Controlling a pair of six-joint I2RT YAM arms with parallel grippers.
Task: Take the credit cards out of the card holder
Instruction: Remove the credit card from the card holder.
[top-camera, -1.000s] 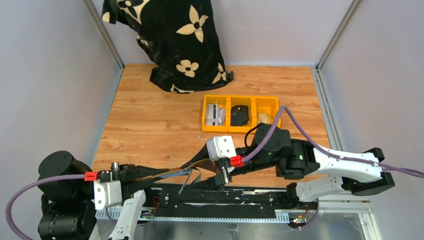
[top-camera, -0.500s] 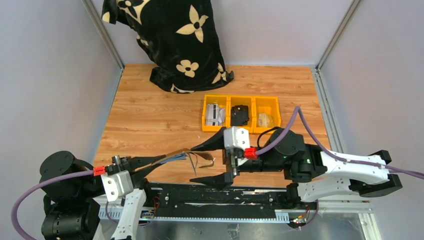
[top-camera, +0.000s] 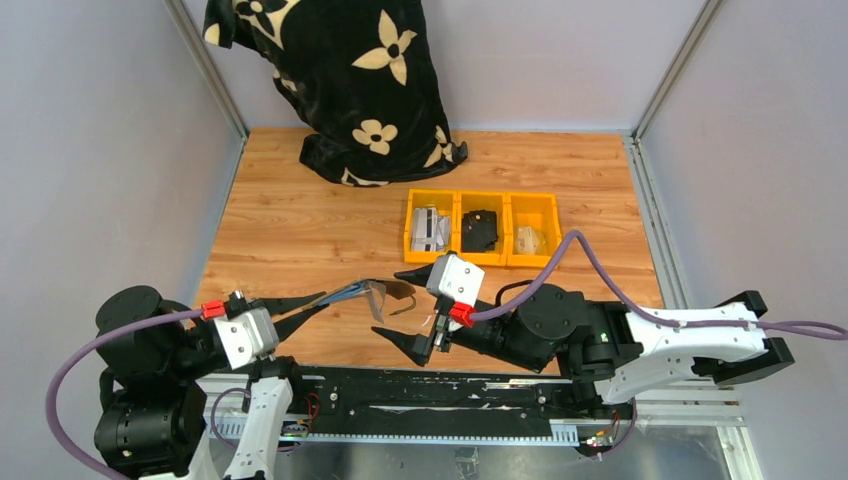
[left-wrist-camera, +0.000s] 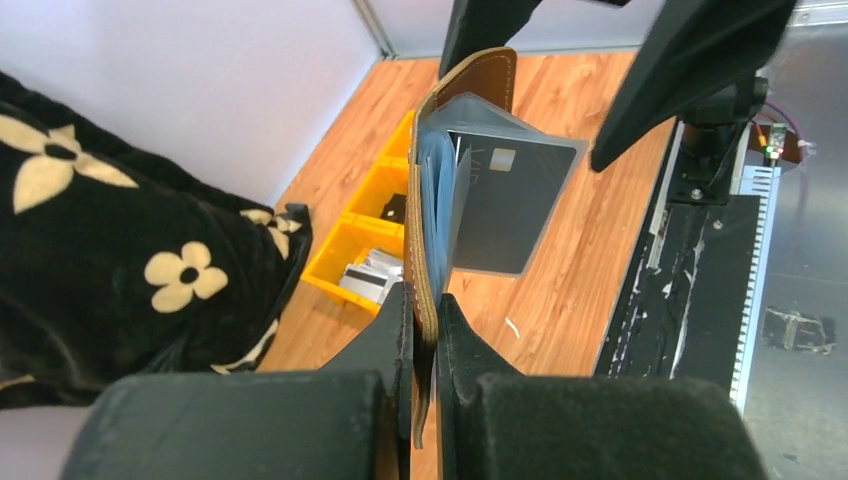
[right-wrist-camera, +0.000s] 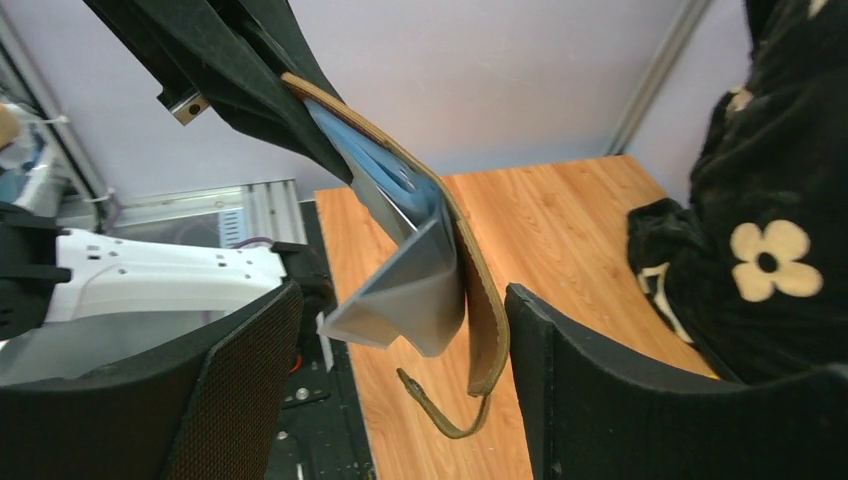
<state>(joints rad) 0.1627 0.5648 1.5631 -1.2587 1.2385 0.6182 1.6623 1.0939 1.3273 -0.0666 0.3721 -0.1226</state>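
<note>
My left gripper (top-camera: 322, 300) is shut on the spine end of the brown card holder (top-camera: 378, 293) and holds it off the table, fanned open. In the left wrist view the card holder (left-wrist-camera: 428, 150) stands on edge between the pads, with blue-clear sleeves and a grey credit card (left-wrist-camera: 512, 205) with a chip sticking out to the right. My right gripper (top-camera: 408, 308) is open, one finger on each side of the holder's free end. In the right wrist view the leather flap (right-wrist-camera: 482, 310) and the grey sleeve (right-wrist-camera: 405, 300) hang between the fingers without touching them; the closing tab (right-wrist-camera: 440, 418) dangles below.
A yellow three-compartment bin (top-camera: 505, 258) sits mid-table, with pale cards (top-camera: 430, 228) in its left compartment and a black lumpy object (top-camera: 478, 230) in the middle one. A black flowered cloth (top-camera: 350, 80) hangs at the back. A black rail (top-camera: 450, 390) runs along the near edge.
My right gripper opened wide, then came back left so its fingers bracket the holder's free end. The left gripper shifted forward and right, still gripping the holder.
</note>
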